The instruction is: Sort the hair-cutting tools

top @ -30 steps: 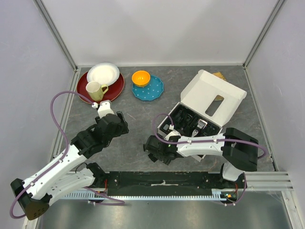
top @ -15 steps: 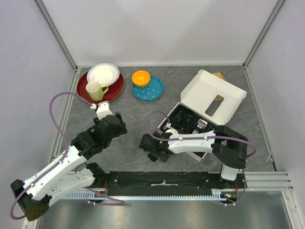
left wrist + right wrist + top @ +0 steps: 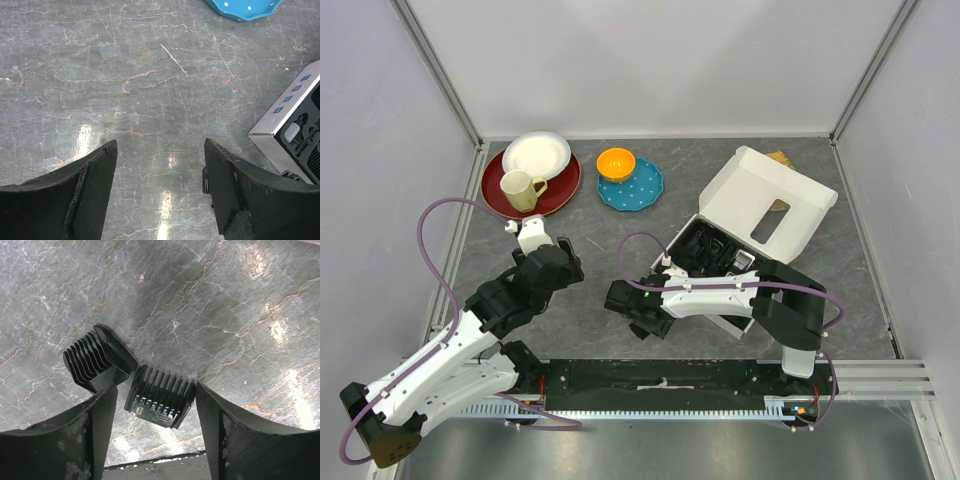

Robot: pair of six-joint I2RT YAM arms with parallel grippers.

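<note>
In the right wrist view two black comb attachments lie on the grey table. One comb point(image 3: 160, 396) lies between the fingers of my right gripper point(image 3: 157, 390), touching the right finger with a small gap at the left one. The other comb point(image 3: 97, 360) lies just beyond the left fingertip. The jaws stand open. In the top view the right gripper point(image 3: 622, 302) is low over the table, left of the box, and partly hides the combs. My left gripper point(image 3: 160, 145) is open and empty above bare table, also seen from above point(image 3: 566, 262). More dark tools lie in the box's black tray point(image 3: 705, 250).
The white cardboard box point(image 3: 765, 200) stands open at the right; its corner shows in the left wrist view point(image 3: 292, 120). A blue dotted plate point(image 3: 632, 185) with an orange bowl point(image 3: 616, 162), and a red plate point(image 3: 560, 185) with a white plate and a yellow mug point(image 3: 520, 188), stand at the back left.
My right gripper has turned slightly, almost on the spot. My left gripper has drawn back slightly toward the near left.
</note>
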